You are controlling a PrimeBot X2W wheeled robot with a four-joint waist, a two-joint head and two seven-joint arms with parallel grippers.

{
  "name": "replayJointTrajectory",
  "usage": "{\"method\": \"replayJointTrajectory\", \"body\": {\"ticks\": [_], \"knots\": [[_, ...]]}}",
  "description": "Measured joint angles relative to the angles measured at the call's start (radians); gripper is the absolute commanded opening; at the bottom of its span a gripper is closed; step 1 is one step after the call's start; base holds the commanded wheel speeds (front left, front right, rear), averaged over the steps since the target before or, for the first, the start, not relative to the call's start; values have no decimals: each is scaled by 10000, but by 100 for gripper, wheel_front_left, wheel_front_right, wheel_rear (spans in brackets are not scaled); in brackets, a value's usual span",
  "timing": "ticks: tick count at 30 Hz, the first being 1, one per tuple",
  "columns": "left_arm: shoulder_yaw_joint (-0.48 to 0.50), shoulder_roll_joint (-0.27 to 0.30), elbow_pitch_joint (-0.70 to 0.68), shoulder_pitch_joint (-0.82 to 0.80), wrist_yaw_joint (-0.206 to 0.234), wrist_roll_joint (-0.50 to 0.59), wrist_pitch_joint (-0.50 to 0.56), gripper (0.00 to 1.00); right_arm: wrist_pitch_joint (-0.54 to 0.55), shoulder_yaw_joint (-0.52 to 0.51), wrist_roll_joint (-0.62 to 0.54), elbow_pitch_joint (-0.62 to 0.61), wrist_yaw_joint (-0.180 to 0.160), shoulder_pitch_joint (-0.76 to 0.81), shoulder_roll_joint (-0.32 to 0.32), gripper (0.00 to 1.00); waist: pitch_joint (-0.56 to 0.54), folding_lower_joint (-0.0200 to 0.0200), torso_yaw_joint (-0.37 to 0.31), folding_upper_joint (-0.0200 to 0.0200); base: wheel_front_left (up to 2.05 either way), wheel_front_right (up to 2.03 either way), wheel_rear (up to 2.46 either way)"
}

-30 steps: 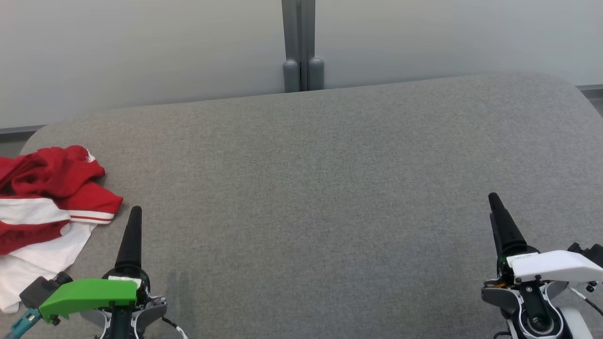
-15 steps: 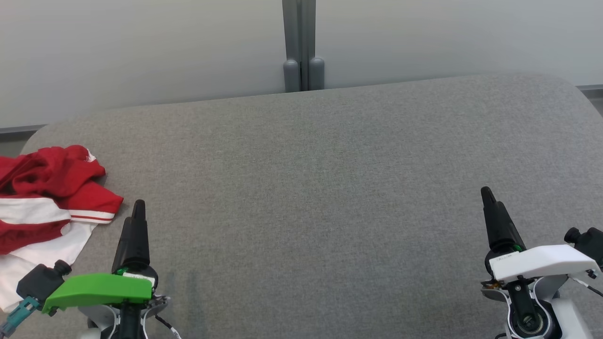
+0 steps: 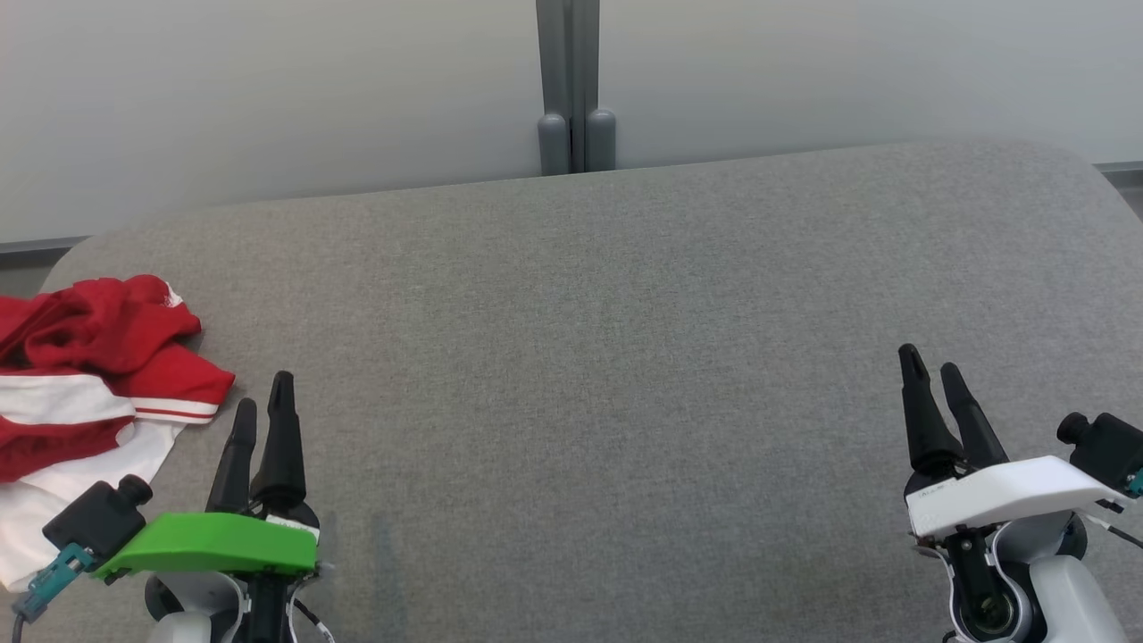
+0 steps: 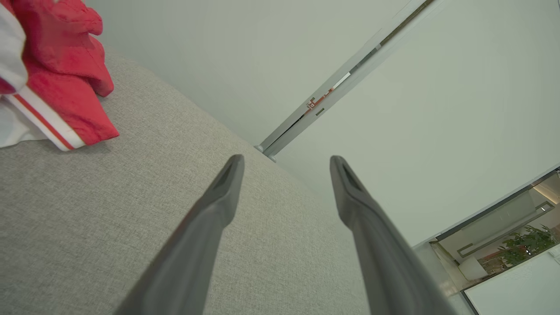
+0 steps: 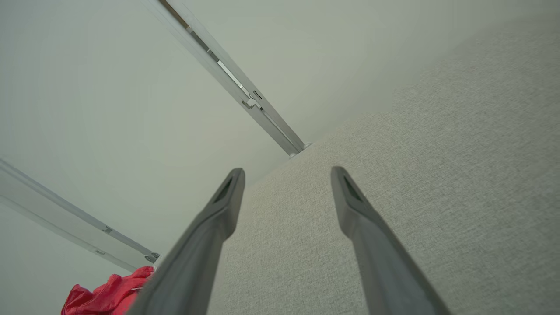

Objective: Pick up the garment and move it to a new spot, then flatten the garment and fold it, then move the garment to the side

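**Garment** – red and white, crumpled, lying at the left edge of the grey padded surface. It is cut off by the left border of the head view.

**By view**
- Head view: both the red upper folds and the white lower part of the garment are seen. A green cover is seen on the left wrist and a white cover on the right. A grey post is seen against the pale wall at the far side.
- Left wrist view: a red cuff edged with a white and red band is seen close up at upper left. A potted plant is seen in a room beyond, at lower right.
- Right wrist view: a small red fold of the garment is seen at the lower left corner, beside a second pale rail.

**Left gripper** – fingers spread wide, with bare grey surface visible between them. It is placed near the garment, just to its right, and is not touching it.

**Right gripper** – fingers likewise spread wide, over bare surface at the near right, well apart from the garment.
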Motion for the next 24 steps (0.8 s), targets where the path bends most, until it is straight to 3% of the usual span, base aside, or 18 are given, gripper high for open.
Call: {"method": "replayJointTrajectory", "body": {"ticks": [24], "knots": [[-428,184,387,-11,-2,2690,-658,100,-186,186,-2849,-213,0,90,81,100,-5,0,10,0,0,0,0]]}}
